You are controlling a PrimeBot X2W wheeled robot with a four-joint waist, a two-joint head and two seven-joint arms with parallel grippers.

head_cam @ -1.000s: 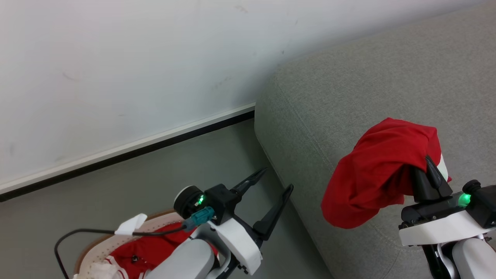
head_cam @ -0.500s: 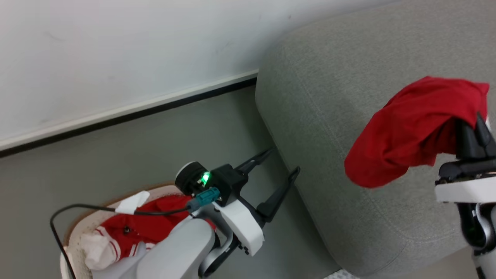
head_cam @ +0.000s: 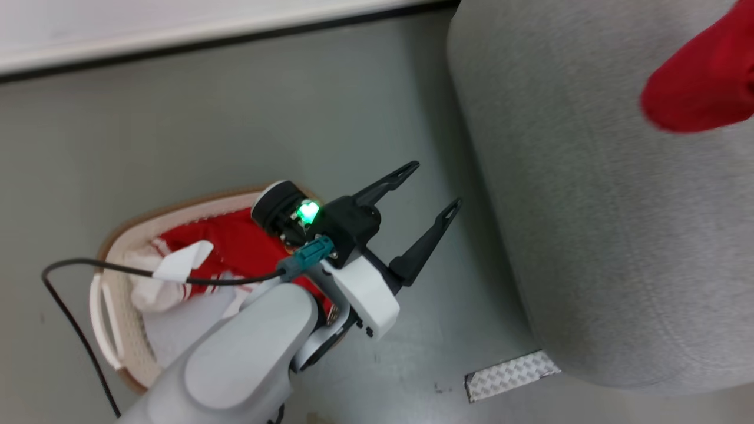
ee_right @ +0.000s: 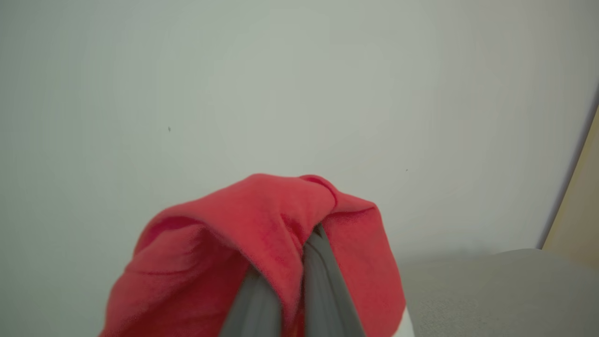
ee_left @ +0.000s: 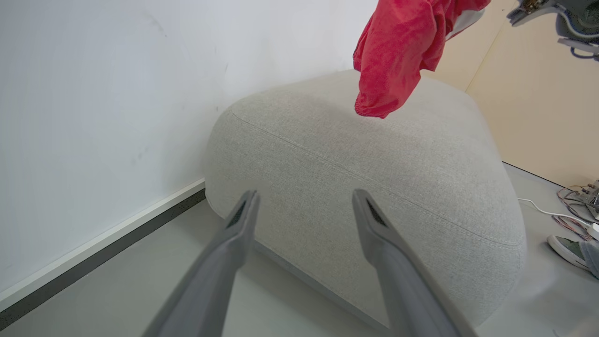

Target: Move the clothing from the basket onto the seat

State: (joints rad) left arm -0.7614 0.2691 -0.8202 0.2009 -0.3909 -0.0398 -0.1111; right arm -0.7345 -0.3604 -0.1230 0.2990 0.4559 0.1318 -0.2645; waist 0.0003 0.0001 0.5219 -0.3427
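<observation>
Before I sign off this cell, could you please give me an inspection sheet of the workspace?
Surface: grey floor; visible part of seat bare.
Job's things: red garment hangs over seat; basket on floor holds red and white clothing.
Clutter: patterned strip beside seat; shoe on floor.
End effectors: left end effector open, empty; right end effector shut on red garment.
Cables: black cable along left arm; loose wires on floor.
Surroundings: white wall, dark skirting, beige panel.
</observation>
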